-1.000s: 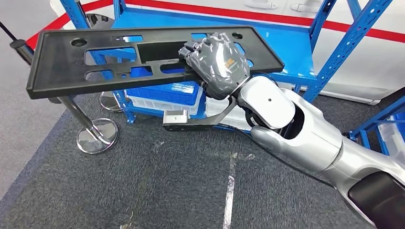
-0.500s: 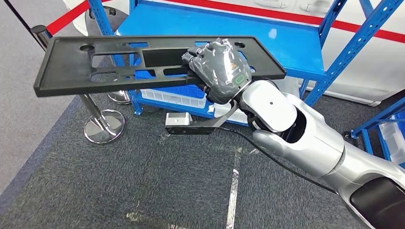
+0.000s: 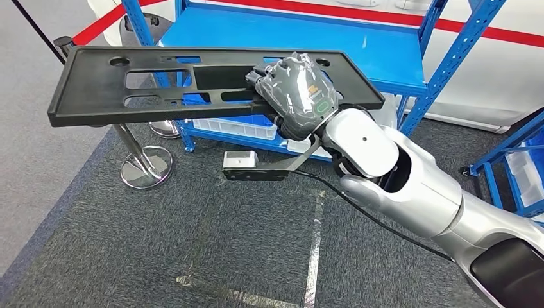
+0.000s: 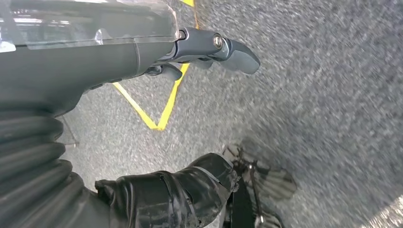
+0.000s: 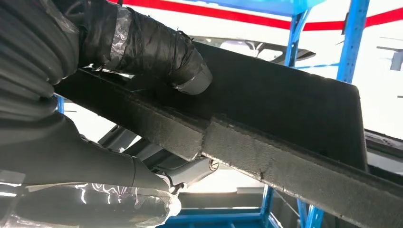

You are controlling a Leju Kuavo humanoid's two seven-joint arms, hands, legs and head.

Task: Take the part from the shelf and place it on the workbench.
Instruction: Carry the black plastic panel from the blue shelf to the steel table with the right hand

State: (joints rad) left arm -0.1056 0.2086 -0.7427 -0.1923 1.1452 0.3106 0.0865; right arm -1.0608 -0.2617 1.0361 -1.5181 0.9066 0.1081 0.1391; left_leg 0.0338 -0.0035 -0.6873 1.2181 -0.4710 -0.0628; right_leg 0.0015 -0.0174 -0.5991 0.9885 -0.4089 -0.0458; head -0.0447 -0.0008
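Right hand (image 3: 296,94) clamped on the black part (image 3: 192,83), I carry it level, clear of the blue shelf (image 3: 359,48), toward the workbench.

Your camera moved, so the whole scene shifted slightly: the blue shelf (image 3: 289,38) slid up and toward the right of the head view behind the right hand (image 3: 296,93), and the stanchion base (image 3: 146,168) under the part's far end came nearer the hand's side. The black part (image 3: 160,83) in that hand levelled out slightly, its far end rising a little relative to the hand.
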